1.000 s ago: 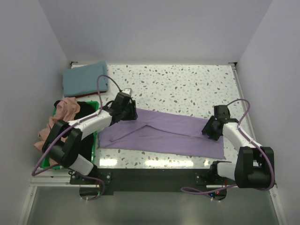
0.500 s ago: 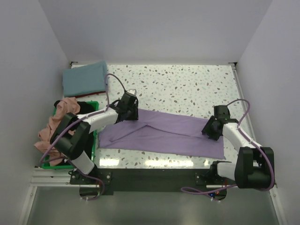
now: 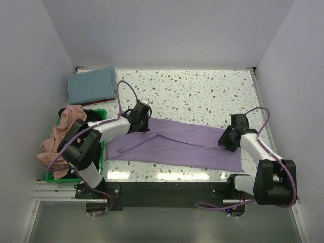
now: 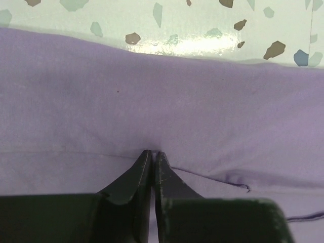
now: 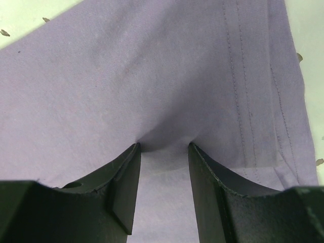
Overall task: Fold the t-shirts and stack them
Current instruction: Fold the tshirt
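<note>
A lavender t-shirt (image 3: pixel 177 144) lies spread flat across the near half of the table, partly folded lengthwise. My left gripper (image 3: pixel 144 124) is at its far left edge; in the left wrist view its jaws (image 4: pixel 153 152) are shut and pinch a small pucker of the lavender cloth (image 4: pixel 162 101). My right gripper (image 3: pixel 224 143) rests on the shirt's right end. In the right wrist view it (image 5: pixel 164 146) is open, with both fingertips pressed onto the cloth (image 5: pixel 152 76) and a low bulge between them. A folded teal t-shirt (image 3: pixel 92 85) lies at the back left.
A green bin (image 3: pixel 50 177) stands at the left edge, with a salmon pink shirt (image 3: pixel 63 131) draped over it and a black shirt (image 3: pixel 92 115) inside. Speckled tabletop (image 3: pixel 202 93) lies beyond the lavender shirt. White walls enclose three sides.
My left gripper has moved down onto the shirt's far edge and closed. The right arm has not moved.
</note>
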You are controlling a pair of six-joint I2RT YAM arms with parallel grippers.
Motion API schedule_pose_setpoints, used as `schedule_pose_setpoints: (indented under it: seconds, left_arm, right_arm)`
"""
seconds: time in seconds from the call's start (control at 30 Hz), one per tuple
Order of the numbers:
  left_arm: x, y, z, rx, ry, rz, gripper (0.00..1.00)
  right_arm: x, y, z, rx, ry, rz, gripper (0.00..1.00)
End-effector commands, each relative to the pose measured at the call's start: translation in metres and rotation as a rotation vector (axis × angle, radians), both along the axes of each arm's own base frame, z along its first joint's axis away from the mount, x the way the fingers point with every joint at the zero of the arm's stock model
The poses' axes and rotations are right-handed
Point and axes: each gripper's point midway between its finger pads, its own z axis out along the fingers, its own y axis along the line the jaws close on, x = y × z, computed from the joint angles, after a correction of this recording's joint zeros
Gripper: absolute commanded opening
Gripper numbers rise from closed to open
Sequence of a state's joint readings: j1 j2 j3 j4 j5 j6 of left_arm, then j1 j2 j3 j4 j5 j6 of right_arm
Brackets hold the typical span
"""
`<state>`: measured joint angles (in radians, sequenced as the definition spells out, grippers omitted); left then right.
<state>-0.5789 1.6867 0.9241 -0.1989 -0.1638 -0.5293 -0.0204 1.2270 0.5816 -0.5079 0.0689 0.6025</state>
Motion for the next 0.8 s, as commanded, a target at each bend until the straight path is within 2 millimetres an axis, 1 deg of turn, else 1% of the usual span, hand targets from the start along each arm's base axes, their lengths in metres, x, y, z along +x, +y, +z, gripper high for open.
schedule_pose_setpoints:
  seconds: [0.0, 0.03, 0.07, 0.13, 0.17, 0.23, 0.27, 0.4, 0.43, 0.5, 0.63, 0.67, 0.77]
  left_arm:
    - [0.01, -0.007, 0.011, -0.017, -0.048, -0.003, 0.05]
    - [0.007, -0.007, 0.011, -0.016, -0.044, -0.004, 0.01]
    - [0.007, -0.007, 0.014, -0.023, -0.05, 0.0, 0.0]
    - [0.002, -0.008, 0.015, -0.023, -0.043, 0.001, 0.0]
    - [0.001, -0.008, 0.021, -0.035, -0.051, 0.007, 0.0]
    - [-0.005, -0.01, 0.024, -0.045, -0.055, 0.006, 0.0]
    - [-0.007, -0.011, 0.029, -0.059, -0.062, 0.01, 0.0]
    - [-0.021, -0.015, 0.032, -0.074, -0.051, 0.011, 0.0]
    - [-0.026, -0.015, 0.03, -0.069, -0.045, 0.009, 0.0]
    - [-0.031, -0.016, 0.033, -0.077, -0.047, 0.015, 0.0]
    - [-0.047, -0.015, 0.027, -0.074, -0.016, 0.015, 0.0]
    - [-0.05, -0.017, 0.03, -0.086, -0.019, 0.02, 0.0]
    - [-0.059, -0.017, 0.029, -0.085, -0.009, 0.025, 0.0]
  right_arm:
    - [-0.005, -0.003, -0.002, -0.019, 0.002, -0.001, 0.47]
    - [-0.005, -0.003, -0.002, -0.018, 0.001, -0.003, 0.47]
    - [-0.005, -0.002, -0.002, -0.017, 0.001, 0.001, 0.47]
    - [-0.005, -0.003, -0.002, -0.019, 0.001, -0.001, 0.47]
    - [-0.005, -0.003, -0.002, -0.017, 0.001, -0.001, 0.47]
    - [-0.004, -0.003, -0.002, -0.02, 0.001, -0.003, 0.47]
    - [-0.005, -0.003, -0.002, -0.022, 0.004, -0.002, 0.47]
    - [-0.004, -0.004, -0.003, -0.023, 0.009, -0.003, 0.47]
    - [-0.004, -0.004, -0.003, -0.024, 0.009, -0.004, 0.47]
    - [-0.004, -0.004, -0.003, -0.024, 0.01, -0.004, 0.47]
    - [-0.005, -0.004, -0.004, -0.023, 0.012, -0.003, 0.47]
    - [-0.004, -0.004, -0.004, -0.023, 0.01, -0.003, 0.47]
    - [-0.004, -0.004, -0.003, -0.023, 0.009, -0.002, 0.47]
